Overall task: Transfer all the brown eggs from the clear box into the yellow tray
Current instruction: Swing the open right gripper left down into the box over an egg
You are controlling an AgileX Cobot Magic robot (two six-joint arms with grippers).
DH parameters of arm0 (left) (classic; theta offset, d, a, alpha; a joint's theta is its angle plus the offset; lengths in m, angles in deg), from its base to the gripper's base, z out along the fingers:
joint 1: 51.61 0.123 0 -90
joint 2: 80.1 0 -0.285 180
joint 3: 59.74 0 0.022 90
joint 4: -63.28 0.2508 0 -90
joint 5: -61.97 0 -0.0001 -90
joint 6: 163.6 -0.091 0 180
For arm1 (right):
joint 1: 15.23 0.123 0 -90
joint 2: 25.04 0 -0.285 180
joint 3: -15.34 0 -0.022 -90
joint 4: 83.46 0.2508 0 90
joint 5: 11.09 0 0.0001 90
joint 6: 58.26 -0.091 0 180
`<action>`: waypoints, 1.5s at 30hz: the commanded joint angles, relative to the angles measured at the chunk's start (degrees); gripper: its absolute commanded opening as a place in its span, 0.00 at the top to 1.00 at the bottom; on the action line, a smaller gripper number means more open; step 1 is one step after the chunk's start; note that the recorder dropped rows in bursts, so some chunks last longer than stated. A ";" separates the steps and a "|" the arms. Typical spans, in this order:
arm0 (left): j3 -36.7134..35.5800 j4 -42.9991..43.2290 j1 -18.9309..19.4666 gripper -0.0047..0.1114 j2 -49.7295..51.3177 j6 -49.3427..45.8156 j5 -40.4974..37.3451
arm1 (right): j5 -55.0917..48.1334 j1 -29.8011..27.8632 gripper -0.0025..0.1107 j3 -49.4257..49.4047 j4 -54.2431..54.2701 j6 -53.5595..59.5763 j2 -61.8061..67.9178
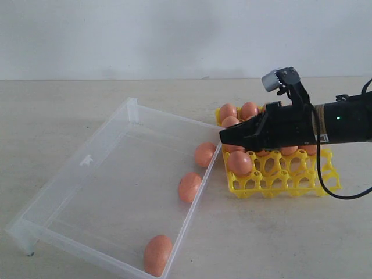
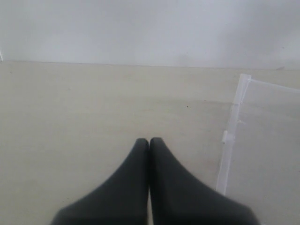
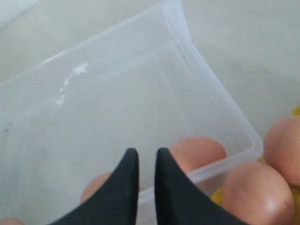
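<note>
Found right gripper (image 3: 146, 153) narrow, empty, above tray (image 1: 279, 180) edge, presumably lining up on three eggs (image 1: 189, 187) remaining against box (image 1: 174, 119) wall; left gripper (image 2: 149, 140) pressed closed, idle.

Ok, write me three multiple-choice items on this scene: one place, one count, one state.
1. The eggs in the box lie: A) along the wall by the tray; B) in the middle; C) along the wall away from the tray.
2. Eggs in the box: A) one; B) three; C) six.
3. The left gripper is: A) wide open; B) shut on an egg; C) shut, empty.
Key: 1 A, all sit against the tray-side wall in the exterior view; 2 B, three show there; 3 C, its fingertips meet over bare table.
</note>
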 commanded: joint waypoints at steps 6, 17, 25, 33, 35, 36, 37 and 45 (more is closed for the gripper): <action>0.20 -2.69 -0.08 1.00 0.17 0.00 -0.09 | 1.70 8.31 0.98 2.08 -0.67 -1.69 -13.97; 0.20 -2.69 -0.08 1.00 0.17 0.00 -0.09 | -84.32 41.50 0.98 13.65 1.17 2.97 -15.34; 0.20 -2.86 -0.08 1.00 0.17 0.00 -0.21 | -109.91 37.61 0.98 35.34 81.33 69.02 -1.06; 0.20 -2.98 -0.08 1.00 0.17 0.00 -2.97 | -115.64 37.22 0.97 47.83 87.04 71.01 8.69; 0.20 -2.98 -0.08 1.00 0.17 0.00 -2.97 | -115.22 37.22 0.87 47.94 87.04 71.01 9.93; 0.20 -2.98 -0.08 1.00 0.17 0.00 -2.97 | -115.46 37.22 0.83 47.94 87.04 71.01 10.35; 0.20 -2.98 -0.08 1.00 0.17 0.00 -2.97 | -115.72 37.22 0.69 47.94 86.93 71.01 11.05; 0.20 -2.98 -0.08 1.00 0.17 0.00 -2.97 | -116.10 37.10 0.42 47.94 76.55 51.88 14.65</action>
